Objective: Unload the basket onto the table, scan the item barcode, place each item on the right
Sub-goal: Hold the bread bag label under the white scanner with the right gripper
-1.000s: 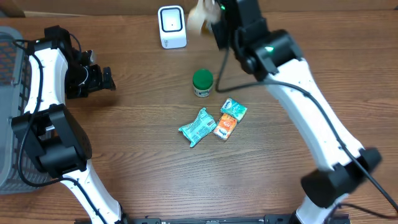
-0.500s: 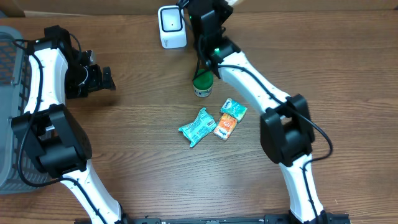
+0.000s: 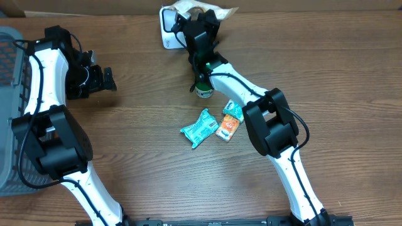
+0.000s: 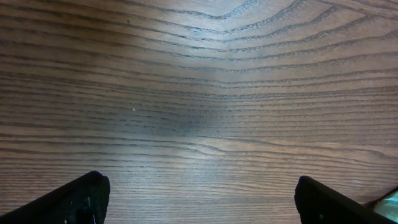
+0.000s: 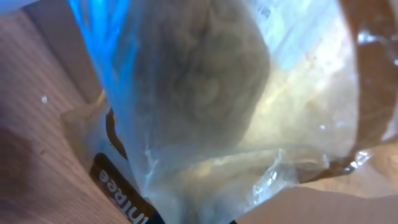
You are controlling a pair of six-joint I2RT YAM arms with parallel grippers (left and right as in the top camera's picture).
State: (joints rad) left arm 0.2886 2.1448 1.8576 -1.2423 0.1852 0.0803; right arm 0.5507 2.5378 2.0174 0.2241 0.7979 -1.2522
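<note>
The right gripper [image 3: 198, 26] is clamped on a clear snack bag [image 3: 212, 10] that sticks out past its fingertips, just beside the white scanner [image 3: 166, 34], while the left gripper [image 3: 108, 80] hangs wide open, well apart.

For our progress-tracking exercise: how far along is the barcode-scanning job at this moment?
Done: the clear bag is off the table, gripped in the shut right hand. In hand: it is held by the white scanner; no sign shows a scan. Left, possibly: the green-lidded jar, teal packet and orange packet lie on the table, left hand open.
</note>
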